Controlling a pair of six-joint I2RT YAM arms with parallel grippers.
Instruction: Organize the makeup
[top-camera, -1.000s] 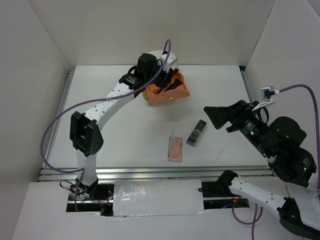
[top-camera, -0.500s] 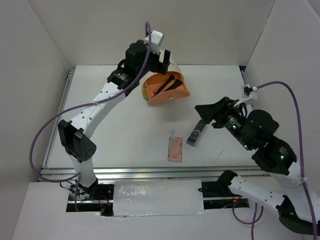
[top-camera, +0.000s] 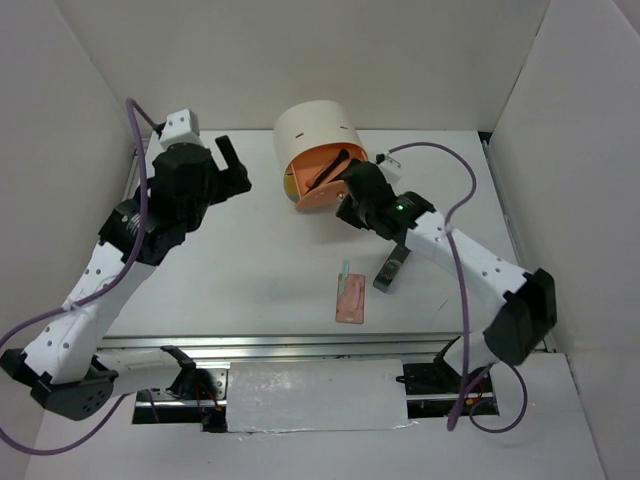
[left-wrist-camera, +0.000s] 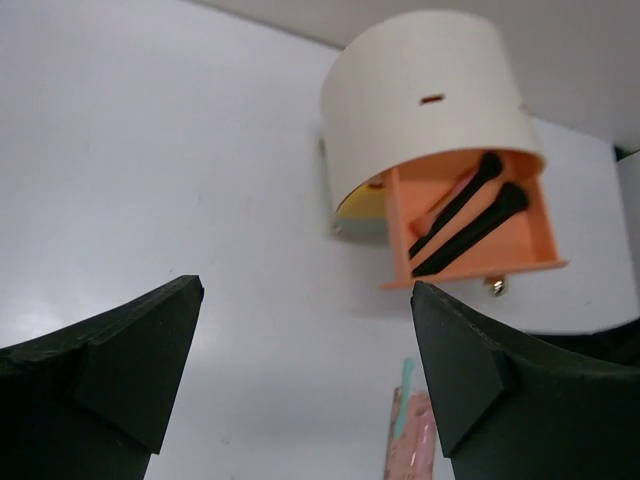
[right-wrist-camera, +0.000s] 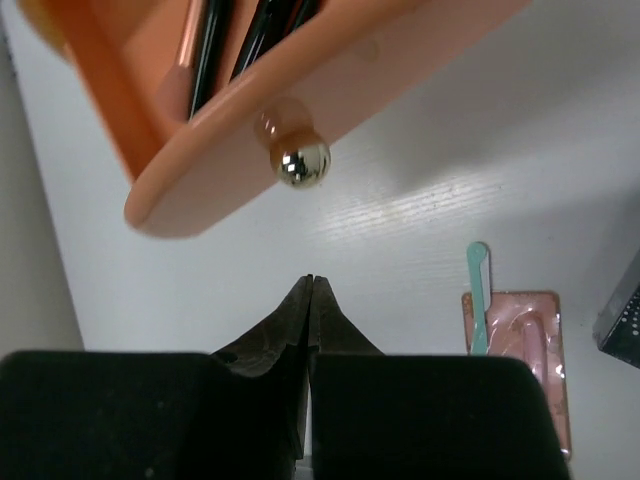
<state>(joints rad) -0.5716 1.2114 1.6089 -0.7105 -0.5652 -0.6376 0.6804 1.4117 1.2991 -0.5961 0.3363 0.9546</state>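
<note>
Since the orange drawer (left-wrist-camera: 470, 268) stands out from the cream drum-shaped box (left-wrist-camera: 420, 90), its load shows plainly: two thin black brushes (left-wrist-camera: 472, 213) lie slantwise in it with the orange-pink stick (right-wrist-camera: 187, 50) beside them, so that part of the makeup looks sorted. The right gripper (right-wrist-camera: 310, 287) has its fingers pressed together on nothing, their tips just short of the shiny knob (right-wrist-camera: 298, 160) on the drawer front. Closed like that, they make a blunt point that suits a push better than a pinch, though which is meant cannot be told. The left gripper (left-wrist-camera: 305, 288) hangs well apart to the left over the tabletop (top-camera: 250, 270), fingers spread wide and empty, which leaves the drawer free for the other arm. Three items lie out on the tabletop nearer the bases: the flat pink palette (top-camera: 350, 298), the pale teal stick (top-camera: 344, 269) overlapping its far corner, and the dark grey case (top-camera: 393, 265) just to the right, partly under the right arm. Judged from this, roughly half the sorting remains
</note>
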